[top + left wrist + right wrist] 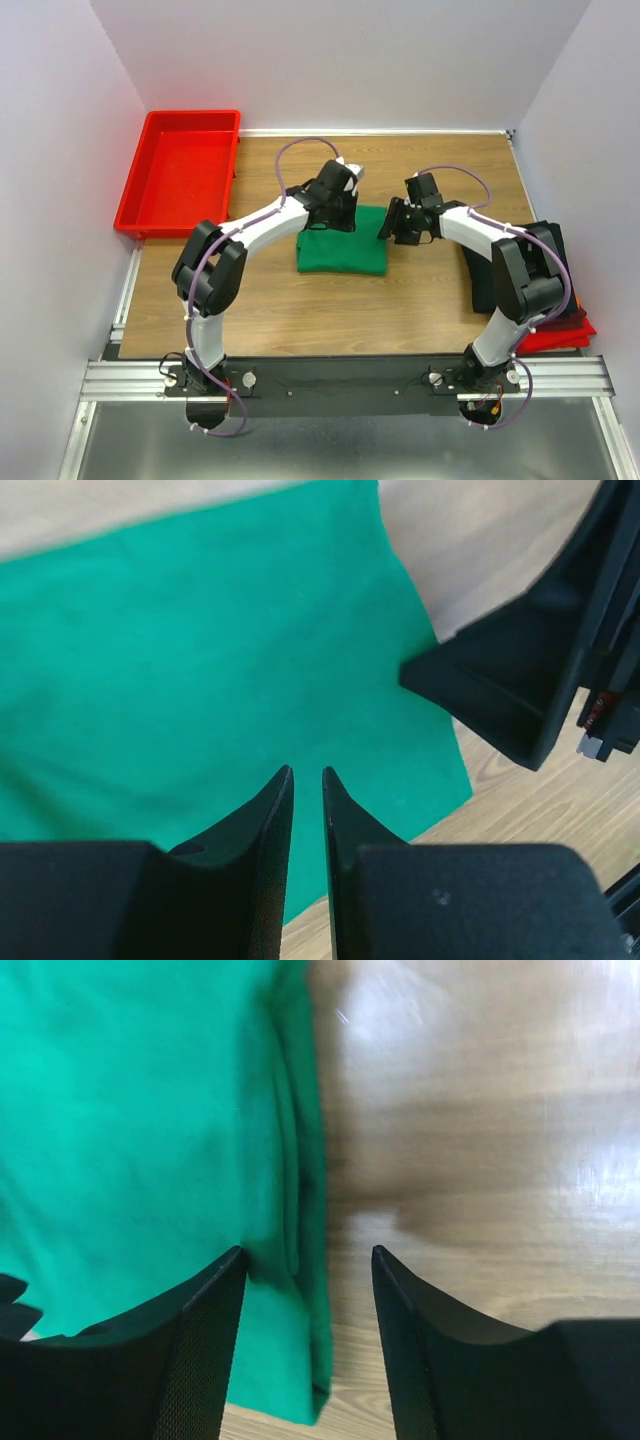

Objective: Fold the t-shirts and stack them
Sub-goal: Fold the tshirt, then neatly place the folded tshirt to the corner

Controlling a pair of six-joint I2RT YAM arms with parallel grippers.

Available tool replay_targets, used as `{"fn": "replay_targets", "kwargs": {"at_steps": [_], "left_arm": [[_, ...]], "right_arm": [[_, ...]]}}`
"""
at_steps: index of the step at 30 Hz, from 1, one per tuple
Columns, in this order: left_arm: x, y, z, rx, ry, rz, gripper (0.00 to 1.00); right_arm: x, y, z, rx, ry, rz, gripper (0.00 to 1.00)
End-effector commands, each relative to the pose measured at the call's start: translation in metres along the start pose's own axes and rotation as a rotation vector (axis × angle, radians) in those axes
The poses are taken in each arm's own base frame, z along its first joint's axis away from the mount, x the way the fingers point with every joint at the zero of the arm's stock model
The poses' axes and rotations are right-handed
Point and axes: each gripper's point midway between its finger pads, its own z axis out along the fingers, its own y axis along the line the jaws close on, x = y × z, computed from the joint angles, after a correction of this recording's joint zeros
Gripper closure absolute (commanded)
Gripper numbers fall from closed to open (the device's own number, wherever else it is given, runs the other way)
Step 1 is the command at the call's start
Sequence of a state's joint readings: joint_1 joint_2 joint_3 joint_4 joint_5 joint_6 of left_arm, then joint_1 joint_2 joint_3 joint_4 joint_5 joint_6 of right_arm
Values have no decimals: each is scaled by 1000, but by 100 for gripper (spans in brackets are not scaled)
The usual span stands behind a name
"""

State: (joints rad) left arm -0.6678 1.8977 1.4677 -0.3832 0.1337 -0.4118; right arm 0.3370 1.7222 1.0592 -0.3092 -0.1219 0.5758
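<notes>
Where wood tbl (400, 310) bears tee (345, 255) (white walls (350, 60)), L fingers (260, 840) ajar, R fingers (205, 1350) spread.

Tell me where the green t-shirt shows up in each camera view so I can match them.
Top external: the green t-shirt lies folded near the picture's centre.
Left wrist: it fills the upper left and centre, with one corner at lower right.
Right wrist: it fills the left half, its folded edge running down the middle.
Shared landmark: the right gripper at the shirt's edge shows in all three views.
</notes>
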Motion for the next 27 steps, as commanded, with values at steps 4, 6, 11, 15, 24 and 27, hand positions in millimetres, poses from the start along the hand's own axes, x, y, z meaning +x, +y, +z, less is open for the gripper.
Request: {"fn": "replay_targets", "kwargs": {"at_steps": [4, 6, 11, 15, 24, 27], "left_arm": [[40, -1, 29, 15, 99, -10, 75], [52, 2, 35, 7, 125, -13, 76], [64, 6, 40, 7, 145, -21, 76], [65, 7, 40, 3, 147, -15, 76], [71, 9, 42, 2, 158, -14, 77], [72, 11, 43, 0, 160, -14, 78]], "right_arm": [[37, -21, 10, 39, 86, 21, 42], [34, -20, 5, 40, 66, 20, 42], [10, -8, -9, 12, -22, 23, 30], [-2, 2, -8, -16, -51, 32, 27], [18, -4, 34, -4, 26, 61, 30], [28, -2, 42, 6, 42, 58, 31]]}}
